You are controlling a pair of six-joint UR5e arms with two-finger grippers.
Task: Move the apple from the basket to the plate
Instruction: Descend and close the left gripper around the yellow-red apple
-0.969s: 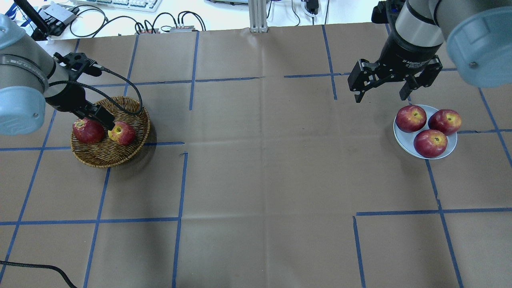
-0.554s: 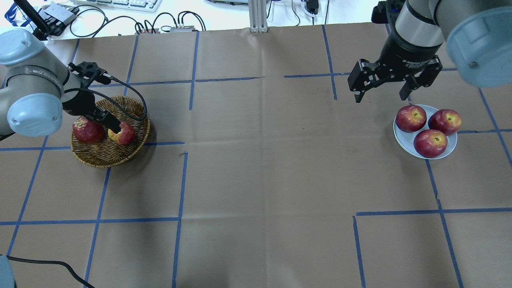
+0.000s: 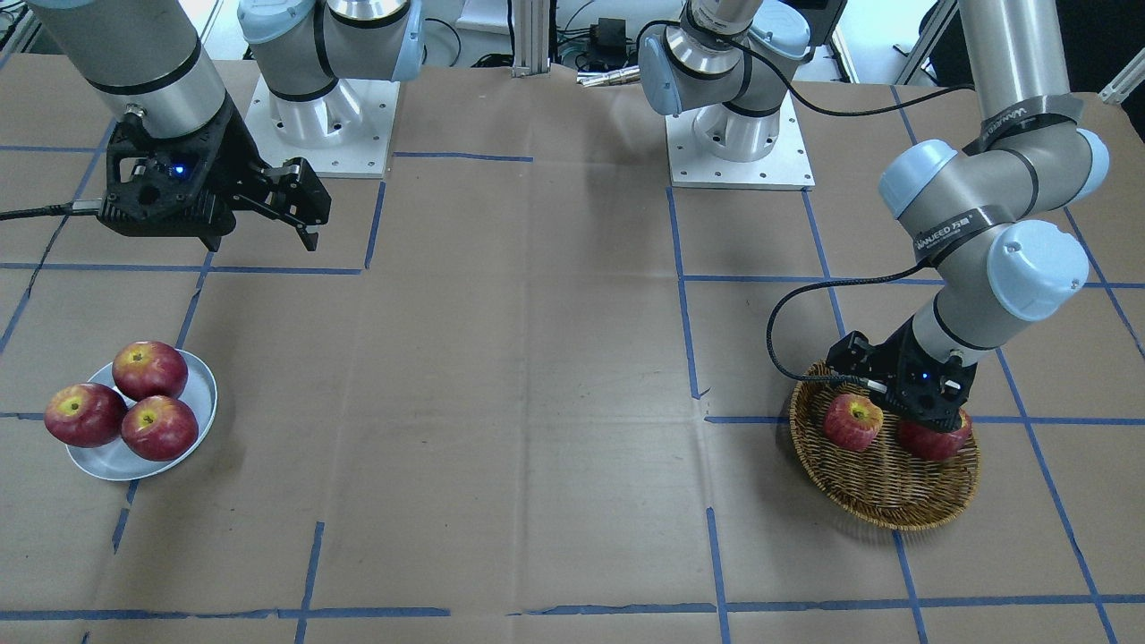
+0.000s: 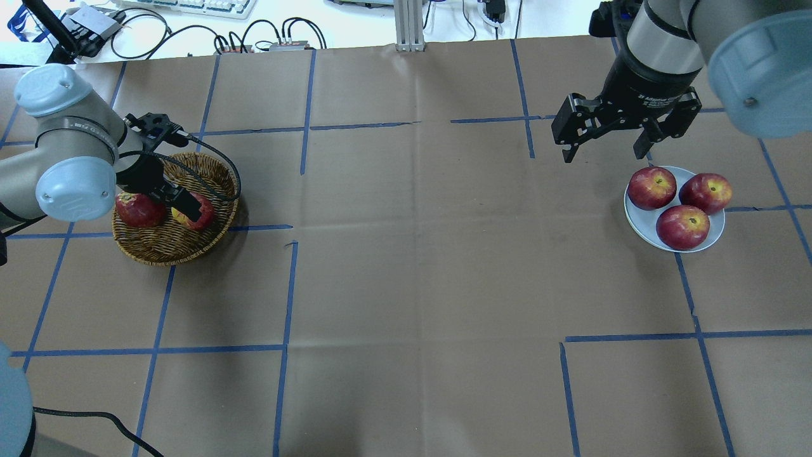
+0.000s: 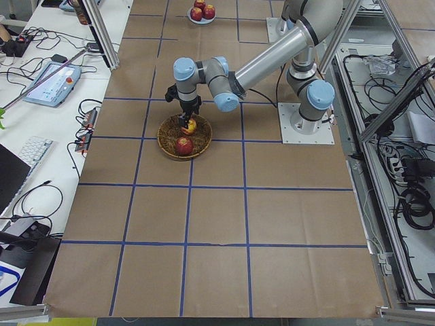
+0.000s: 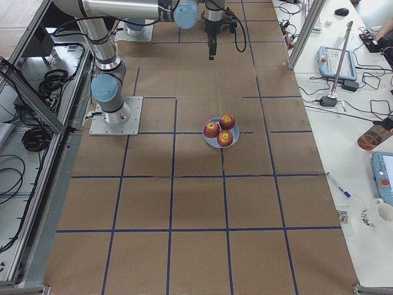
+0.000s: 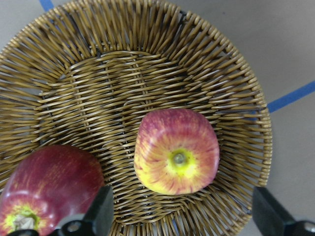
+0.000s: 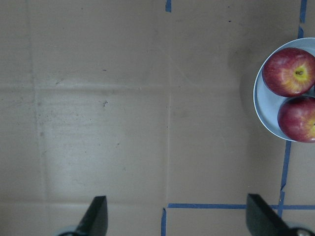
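Observation:
The apple [image 7: 177, 152], pale pinkish-red with a yellow patch round its stem, lies in the wicker basket [image 4: 168, 247]. It also shows in the front view [image 3: 852, 420] and, partly covered, in the overhead view [image 4: 198, 218]. My left gripper [image 7: 182, 221] is open low over the basket, one finger on each side of the apple, not touching it. The white plate [image 4: 639, 225] at the right holds three dark red apples. My right gripper [image 4: 604, 149] is open and empty, above the table just behind the plate.
A darker red apple [image 4: 138, 209] lies beside the pale one in the basket, close to one left finger [image 7: 101, 216]. The left arm's cable loops over the basket's back rim. Blue tape lines cross the brown paper table [image 4: 412, 254].
The left arm moved down toward the basket. Its gripper is now lower, closer to the pale apple. The right arm has not moved.

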